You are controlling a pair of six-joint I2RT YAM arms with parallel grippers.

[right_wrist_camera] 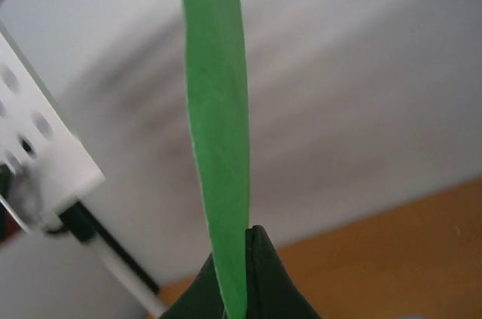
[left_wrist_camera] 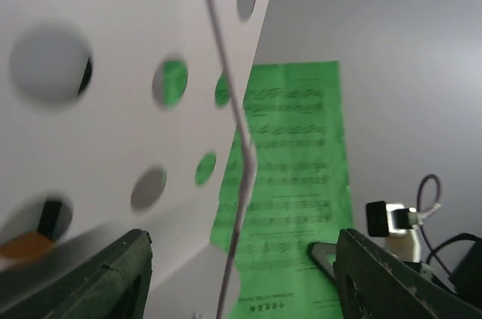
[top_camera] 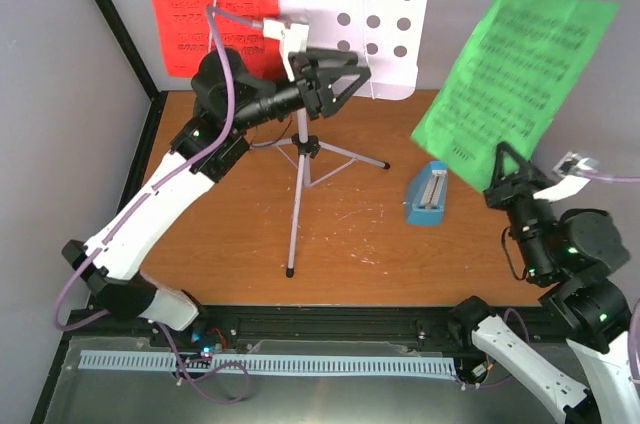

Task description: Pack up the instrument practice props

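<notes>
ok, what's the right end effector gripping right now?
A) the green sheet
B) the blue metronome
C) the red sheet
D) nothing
A: the right end effector is pinched shut on the lower edge of the green sheet, holding it up off the table.

Nothing legible; the green sheet (top_camera: 515,74) and red sheet (top_camera: 205,4) show printed music notation, too small to read
</notes>
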